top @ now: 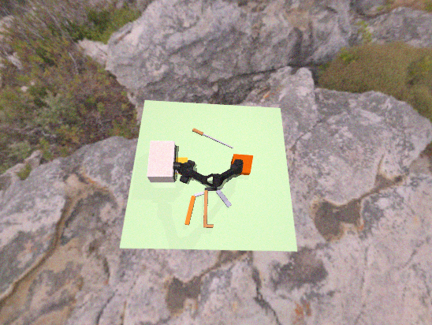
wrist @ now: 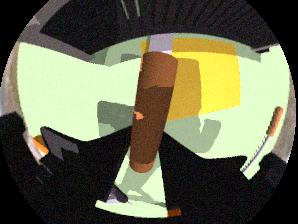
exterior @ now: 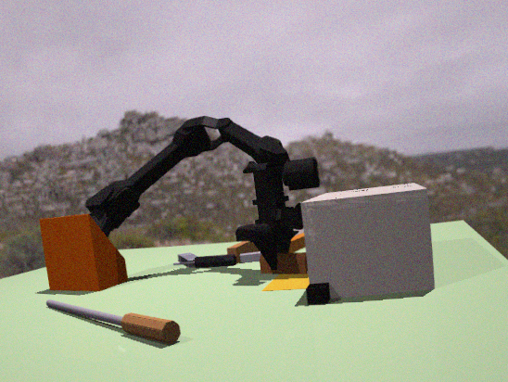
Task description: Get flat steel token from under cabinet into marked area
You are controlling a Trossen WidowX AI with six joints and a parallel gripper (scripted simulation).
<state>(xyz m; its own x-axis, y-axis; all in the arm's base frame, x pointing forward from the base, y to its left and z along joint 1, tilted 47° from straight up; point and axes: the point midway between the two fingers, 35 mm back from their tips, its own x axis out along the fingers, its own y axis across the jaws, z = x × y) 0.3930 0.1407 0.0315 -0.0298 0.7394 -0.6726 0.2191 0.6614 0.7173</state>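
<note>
My gripper (exterior: 274,266) (wrist: 147,131) is shut on the brown handle (wrist: 152,112) (exterior: 293,263) of a tool, low over the table beside the cabinet. The tool's flat grey shaft (wrist: 161,44) runs from the handle to the dark slotted front of the cabinet in the wrist view; its far end is hidden. The cabinet (top: 161,161) (exterior: 371,246) is a pale box with a black foot at its front corner. The yellow marked area (top: 182,159) (exterior: 285,283) (wrist: 220,75) lies in front of it, beside the handle and partly shadowed. I cannot see the steel token.
A thin rod with a brown handle (top: 198,132) (exterior: 149,327) (wrist: 275,121) lies apart. An orange-handled tool (top: 190,211), a brown L-shaped stick (top: 205,209) and a grey-ended tool (top: 224,198) with a black handle (exterior: 215,261) lie on the other side. The arm stands at an orange block (top: 246,167) (exterior: 69,255).
</note>
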